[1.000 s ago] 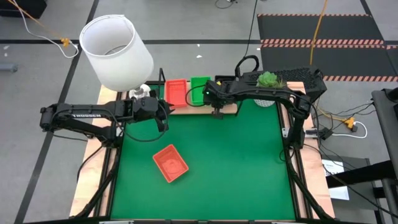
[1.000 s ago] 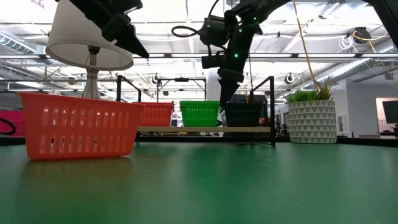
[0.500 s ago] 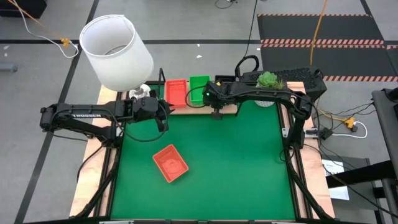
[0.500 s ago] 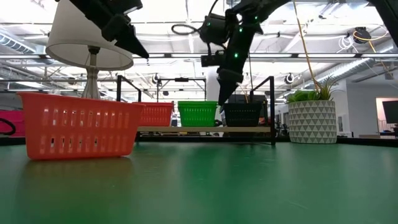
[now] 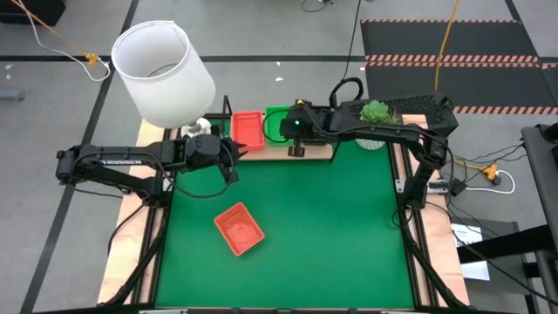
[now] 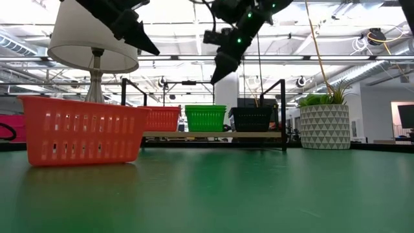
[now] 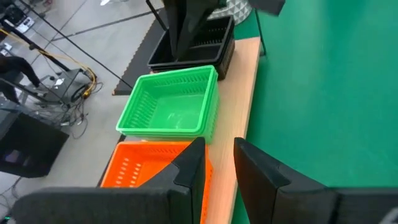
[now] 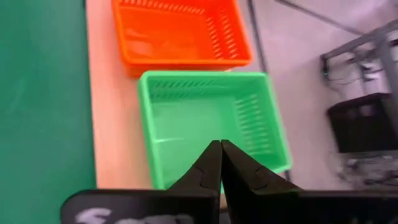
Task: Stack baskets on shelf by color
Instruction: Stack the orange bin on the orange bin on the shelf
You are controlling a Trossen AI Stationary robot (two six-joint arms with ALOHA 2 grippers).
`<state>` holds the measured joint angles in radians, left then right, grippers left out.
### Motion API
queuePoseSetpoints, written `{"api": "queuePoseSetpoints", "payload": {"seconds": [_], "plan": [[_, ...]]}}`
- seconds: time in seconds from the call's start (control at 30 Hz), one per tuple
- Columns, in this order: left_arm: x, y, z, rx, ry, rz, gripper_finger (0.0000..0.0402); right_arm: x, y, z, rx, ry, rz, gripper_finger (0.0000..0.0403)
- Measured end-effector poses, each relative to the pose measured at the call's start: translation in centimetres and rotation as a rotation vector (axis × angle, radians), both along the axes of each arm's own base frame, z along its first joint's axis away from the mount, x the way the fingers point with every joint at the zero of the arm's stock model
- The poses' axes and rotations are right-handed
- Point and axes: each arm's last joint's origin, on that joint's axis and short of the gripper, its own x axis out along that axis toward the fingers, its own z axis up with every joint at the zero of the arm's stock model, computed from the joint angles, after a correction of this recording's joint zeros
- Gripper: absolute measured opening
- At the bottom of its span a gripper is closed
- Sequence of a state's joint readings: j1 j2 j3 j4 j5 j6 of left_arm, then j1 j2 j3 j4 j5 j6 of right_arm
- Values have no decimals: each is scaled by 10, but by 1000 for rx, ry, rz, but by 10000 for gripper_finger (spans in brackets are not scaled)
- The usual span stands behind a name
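On the shelf (image 5: 321, 153) at the table's far edge stand an orange basket (image 5: 247, 129), a green basket (image 5: 279, 122) and a black basket (image 6: 252, 118), side by side on their bottoms. Another orange basket (image 5: 239, 228) sits on the green mat, nearer the front. My right gripper (image 6: 218, 72) hangs shut above the shelf, over the green basket (image 8: 211, 118), holding nothing. My left gripper (image 7: 219, 163) stays raised just left of the shelf, open, with nothing between its fingers. The right arm hides most of the black basket in the high view.
A lamp with a white shade (image 5: 163, 74) stands at the far left corner. A potted plant (image 6: 325, 126) stands at the far right, beside the shelf. The shelf has upright black wire ends (image 6: 283, 113). Bare green mat (image 5: 331, 227) stretches across the middle and right.
My right gripper has risen from low between the green and black baskets to well above the shelf. It has tipped up toward level and stayed shut.
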<state>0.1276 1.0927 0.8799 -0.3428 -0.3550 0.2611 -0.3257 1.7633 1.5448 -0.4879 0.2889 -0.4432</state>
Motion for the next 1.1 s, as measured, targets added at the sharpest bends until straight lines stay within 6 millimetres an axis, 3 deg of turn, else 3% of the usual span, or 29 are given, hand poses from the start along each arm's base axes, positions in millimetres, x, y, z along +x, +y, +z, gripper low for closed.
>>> {"api": "queuePoseSetpoints", "payload": {"seconds": [0.17,0.4,0.6,0.83,1.1], "plan": [[0,-2,-1,-45,-5,-19,88,-4,7,0,93,0,-1,0],[8,-18,-8,-85,17,-98,88,-27,63,30,197,-13,46,0],[31,-40,-20,-107,87,-160,88,-56,103,19,219,-66,126,0],[64,-84,-29,-185,148,-184,88,-97,125,-4,232,-194,186,0],[68,-154,-65,-341,218,-207,88,-131,131,-6,232,-301,216,0]]}}
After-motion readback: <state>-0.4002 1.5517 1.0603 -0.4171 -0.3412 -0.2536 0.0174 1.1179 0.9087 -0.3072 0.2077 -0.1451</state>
